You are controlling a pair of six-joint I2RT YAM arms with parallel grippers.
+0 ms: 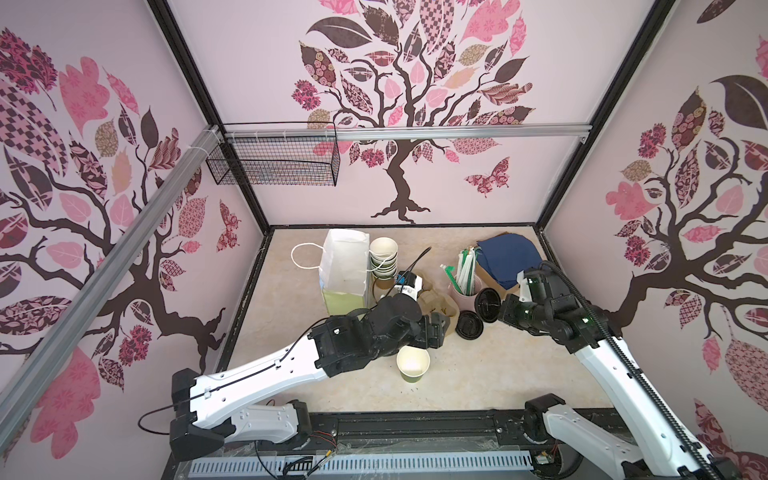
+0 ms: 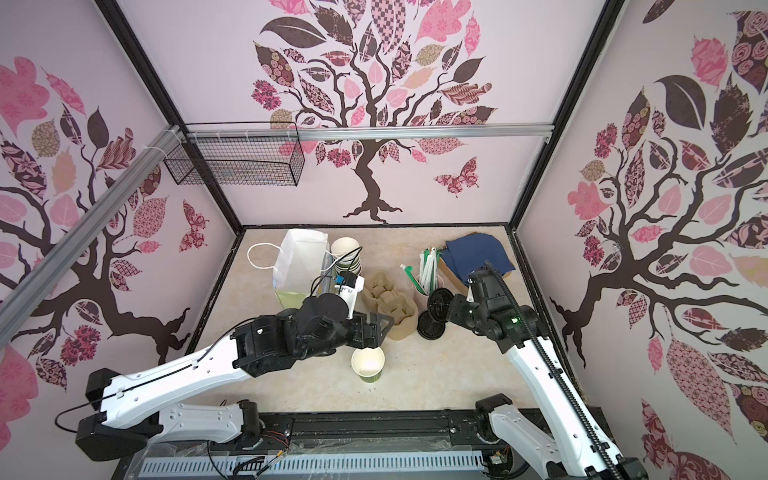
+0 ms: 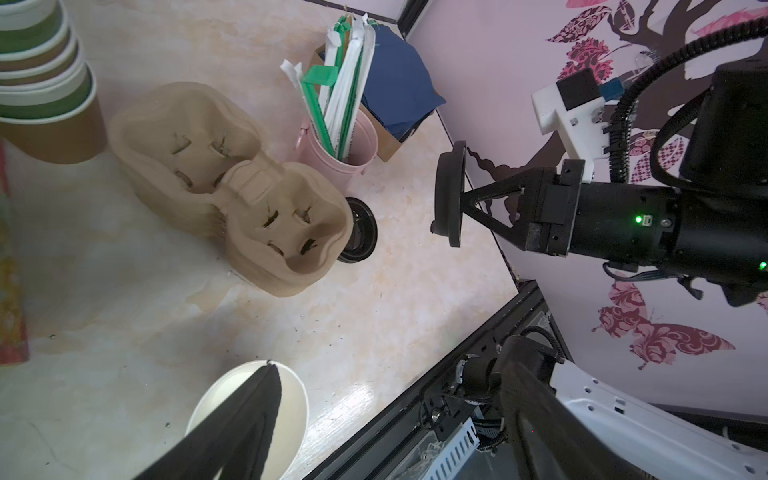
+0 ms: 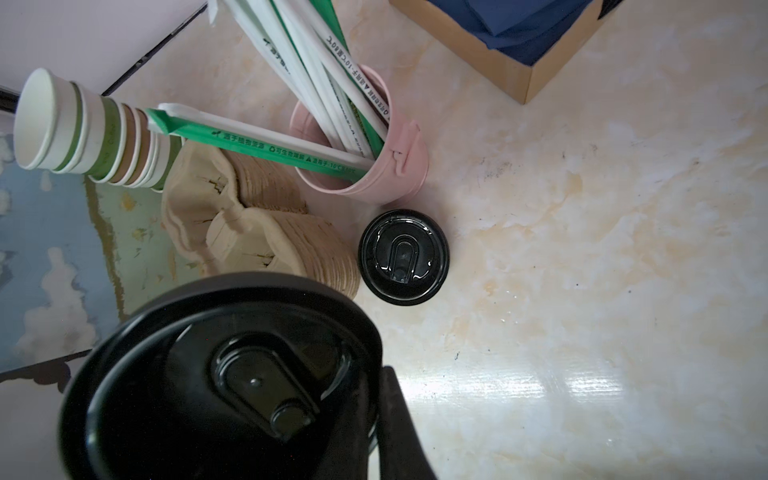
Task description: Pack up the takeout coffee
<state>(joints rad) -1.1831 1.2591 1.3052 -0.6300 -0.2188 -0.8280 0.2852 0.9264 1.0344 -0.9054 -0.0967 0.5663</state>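
paper bag (image 1: 344,266) stands upright at the upper left of the table, with the cup stack (image 1: 383,255) just beside it on the right. With its mouth up, a cup can go in from above (my guess at the packing target).

left gripper (image 2: 379,330), centre of the top views: jaws spread wide, nothing between them. In the left wrist view one finger (image 3: 249,415) crosses in front of the cup rim. I can't confirm contact.

green cup (image 2: 368,365), the coffee, stands upright on the table at lower centre, just below the left gripper. It has no lid yet and the cream inside shows. It's probably parked in open space so a lid can come straight down onto it.

carrier stack (image 2: 390,305) sits up and right of the left gripper. To its right a loose lid (image 1: 469,326) lies flat on the table, just below the straw bucket (image 1: 465,286).

right gripper (image 3: 464,199), right of centre: clamped on the rim of a black sip lid (image 3: 451,193). The lid is off the table and seen edge-on in the left wrist view. A rim pinch leaves the underside free to seat on the cup.

napkin box (image 1: 505,259), upper right, not involved.

Step as I read it: cap the cup, then bag it. Risk: the lid needs levelling before it's pressed on, and the light cup could tip.
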